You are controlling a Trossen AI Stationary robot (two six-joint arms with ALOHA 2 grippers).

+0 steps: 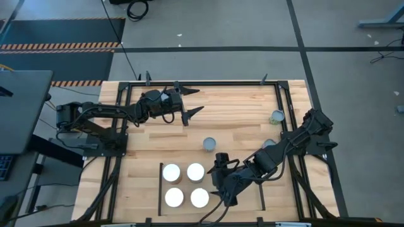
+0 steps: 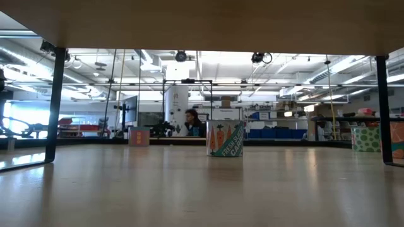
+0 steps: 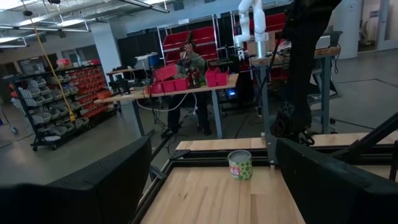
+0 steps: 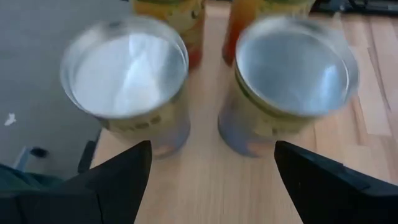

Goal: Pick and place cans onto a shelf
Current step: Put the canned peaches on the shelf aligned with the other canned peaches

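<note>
Several white-topped cans [image 1: 186, 185] stand upright in a square block on the pale-wood shelf [image 1: 249, 203] between its black rails. My right gripper [image 1: 218, 178] hovers open just right of them, slanting down; in its wrist view [image 4: 212, 149] the two nearest cans [image 4: 127, 74] [image 4: 292, 65] lie ahead of its fingers, untouched. A grey-topped can [image 1: 209, 144] [image 2: 225, 139] stands mid-table, a green can [image 1: 276, 116] [image 3: 240, 165] at the far right. Another can [image 1: 269, 144] shows partly under the right arm. My left gripper [image 1: 192, 102] waits open above the far left.
Black frame rails [image 1: 281, 107] run along the table's far and right sides near the green can. In the low view the shelf's underside [image 2: 202, 25] spans overhead on black legs [image 2: 55, 107]. Bare wood [image 1: 240, 120] lies between the two arms.
</note>
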